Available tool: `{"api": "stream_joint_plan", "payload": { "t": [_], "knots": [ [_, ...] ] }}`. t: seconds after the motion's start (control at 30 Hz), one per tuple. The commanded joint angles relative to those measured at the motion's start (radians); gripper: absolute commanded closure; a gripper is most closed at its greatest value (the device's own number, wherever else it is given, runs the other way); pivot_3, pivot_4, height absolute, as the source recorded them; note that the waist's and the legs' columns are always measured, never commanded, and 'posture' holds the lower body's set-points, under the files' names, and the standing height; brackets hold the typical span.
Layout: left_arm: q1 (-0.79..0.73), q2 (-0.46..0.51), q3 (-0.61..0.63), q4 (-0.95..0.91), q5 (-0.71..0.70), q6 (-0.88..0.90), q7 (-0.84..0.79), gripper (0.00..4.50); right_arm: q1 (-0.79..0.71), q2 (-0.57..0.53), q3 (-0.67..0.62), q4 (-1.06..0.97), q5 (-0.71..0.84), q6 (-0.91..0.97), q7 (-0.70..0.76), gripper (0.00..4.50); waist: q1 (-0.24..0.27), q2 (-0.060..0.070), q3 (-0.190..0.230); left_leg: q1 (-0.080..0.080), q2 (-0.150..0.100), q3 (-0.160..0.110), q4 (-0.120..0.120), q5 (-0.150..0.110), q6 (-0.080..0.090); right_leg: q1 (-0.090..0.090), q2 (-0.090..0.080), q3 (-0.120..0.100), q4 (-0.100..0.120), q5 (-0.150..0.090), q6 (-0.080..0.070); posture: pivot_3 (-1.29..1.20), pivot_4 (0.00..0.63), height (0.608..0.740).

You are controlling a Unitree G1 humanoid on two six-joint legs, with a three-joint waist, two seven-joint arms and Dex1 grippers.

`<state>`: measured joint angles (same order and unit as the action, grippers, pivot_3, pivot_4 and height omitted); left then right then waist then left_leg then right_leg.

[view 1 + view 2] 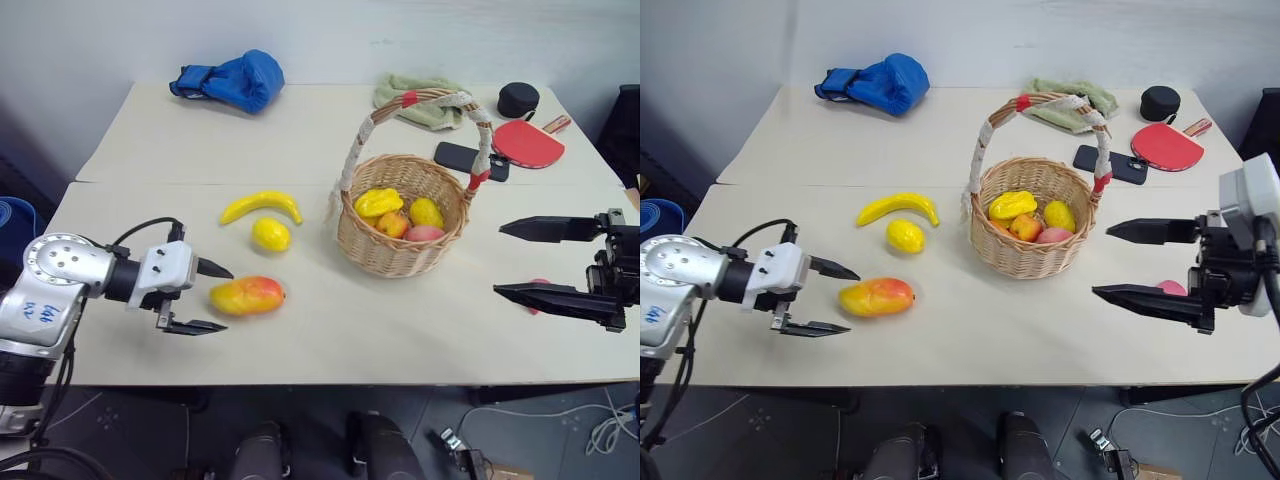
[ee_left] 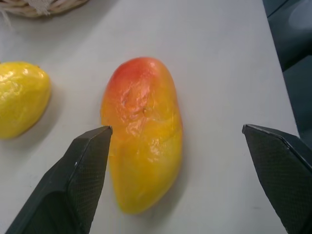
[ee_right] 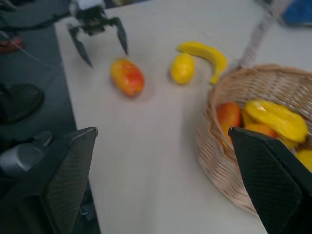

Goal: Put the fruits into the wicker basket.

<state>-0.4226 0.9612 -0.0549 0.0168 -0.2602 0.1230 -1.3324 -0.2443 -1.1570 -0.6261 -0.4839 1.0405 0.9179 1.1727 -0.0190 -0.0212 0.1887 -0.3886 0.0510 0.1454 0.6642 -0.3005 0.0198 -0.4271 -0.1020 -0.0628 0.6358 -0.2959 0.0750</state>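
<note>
Your left gripper (image 1: 208, 297) sits nearest, fingers spread wide and level with the mango (image 1: 247, 295), evidently lined up to close on it. Lemon (image 1: 271, 234) and banana (image 1: 261, 205) lie beyond, between mango and wicker basket (image 1: 402, 215) (which already holds several fruits). Your right gripper (image 1: 538, 260), jaws apart and empty, hangs beside the basket, leaving bare table (image 1: 330, 340) for carrying across.

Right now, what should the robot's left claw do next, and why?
Probably slide the left gripper forward around the mango and close. Its fingers stand open just short of the mango, which lies on the table outside the wicker basket.
</note>
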Motion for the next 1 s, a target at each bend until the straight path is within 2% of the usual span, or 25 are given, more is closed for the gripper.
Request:
{"api": "stream_joint_plan", "payload": {
  "t": [0.03,0.2,0.3,0.4,0.47,0.53,0.63,0.7,0.83,0.93,1.0],
  "knots": [
    [-0.028,-0.027,-0.024,0.020,0.058,-0.033,0.043,0.00,-0.048,-0.024,0.010,-0.034,0.084,0.015,-0.035,0.03,-0.001,0.000,0.000,0.000,0.000,0.000,0.000,0.000,0.000,0.000,0.000,0.000,0.000,0.000,0.000,0.00,0.150,0.740],
    [-0.043,-0.080,-0.062,0.058,0.131,-0.072,0.101,0.00,-0.065,-0.027,0.025,-0.042,0.113,0.014,-0.060,0.03,-0.001,0.000,0.000,-0.001,0.000,0.001,0.000,0.001,-0.003,-0.001,0.000,0.000,-0.001,0.000,0.000,0.00,0.150,0.740],
    [-0.041,-0.085,-0.070,0.063,0.138,-0.085,0.092,0.56,-0.066,-0.028,0.021,-0.033,0.118,0.012,-0.065,0.00,-0.003,-0.001,0.000,-0.001,0.000,0.001,0.001,0.001,-0.003,-0.001,0.000,0.000,-0.001,0.000,0.001,0.00,0.150,0.740],
    [-0.048,-0.076,-0.072,0.070,0.148,-0.101,0.081,1.36,-0.055,-0.031,0.006,-0.021,0.107,0.008,-0.063,0.00,-0.007,-0.001,0.000,-0.001,0.000,0.001,0.001,0.001,-0.002,-0.001,0.000,0.000,0.000,0.000,0.001,0.00,0.150,0.740],
    [-0.057,-0.075,-0.068,0.067,0.143,-0.109,0.071,1.43,-0.041,-0.030,-0.012,-0.023,0.104,0.009,-0.059,0.00,-0.006,-0.001,0.000,-0.001,0.000,0.001,0.001,0.001,-0.002,-0.001,0.000,0.000,0.000,0.000,0.001,0.00,0.150,0.740],
    [-0.070,-0.085,-0.052,0.010,0.070,-0.068,0.029,1.43,-0.028,-0.028,-0.028,-0.024,0.104,0.012,-0.063,0.00,-0.006,-0.001,0.000,-0.001,0.000,0.001,0.001,0.001,-0.002,-0.001,0.000,0.000,0.000,0.000,0.001,0.00,0.150,0.740],
    [-0.144,-0.107,-0.015,-0.137,-0.140,0.158,-0.021,1.43,-0.002,-0.025,-0.044,-0.027,0.078,0.000,-0.071,0.00,-0.004,-0.001,0.000,-0.002,0.000,0.001,0.001,0.002,-0.003,-0.001,0.000,0.000,0.000,0.000,0.001,0.00,0.150,0.740],
    [-0.221,-0.125,-0.018,-0.177,-0.199,0.258,-0.010,1.43,0.009,-0.022,-0.051,-0.025,0.059,-0.007,-0.087,0.00,0.008,-0.002,0.001,-0.003,0.000,0.000,0.003,0.003,-0.003,-0.001,0.001,-0.001,0.001,0.001,0.002,0.00,0.150,0.740],
    [-0.417,-0.226,-0.128,-0.148,-0.103,0.241,0.033,1.43,0.028,-0.011,-0.064,-0.023,0.032,-0.021,-0.109,0.00,0.019,-0.002,0.001,-0.001,-0.003,0.001,0.004,0.003,-0.002,0.001,0.005,0.000,0.001,0.002,0.004,0.00,0.150,0.740],
    [-0.597,-0.376,-0.228,-0.004,0.073,0.296,0.227,1.43,0.049,0.003,-0.082,-0.046,0.032,-0.025,-0.128,0.00,0.035,-0.003,0.001,-0.001,-0.005,0.001,0.005,0.004,0.000,0.002,0.006,-0.001,0.000,0.003,0.006,0.00,0.150,0.740],
    [-0.691,-0.493,-0.257,0.102,0.140,0.352,0.352,1.43,0.064,0.011,-0.098,-0.060,0.038,-0.026,-0.139,0.00,0.042,-0.003,0.001,-0.002,-0.006,0.001,0.006,0.004,0.002,0.002,0.006,-0.001,-0.001,0.005,0.008,0.00,0.150,0.740]
  ]
}}
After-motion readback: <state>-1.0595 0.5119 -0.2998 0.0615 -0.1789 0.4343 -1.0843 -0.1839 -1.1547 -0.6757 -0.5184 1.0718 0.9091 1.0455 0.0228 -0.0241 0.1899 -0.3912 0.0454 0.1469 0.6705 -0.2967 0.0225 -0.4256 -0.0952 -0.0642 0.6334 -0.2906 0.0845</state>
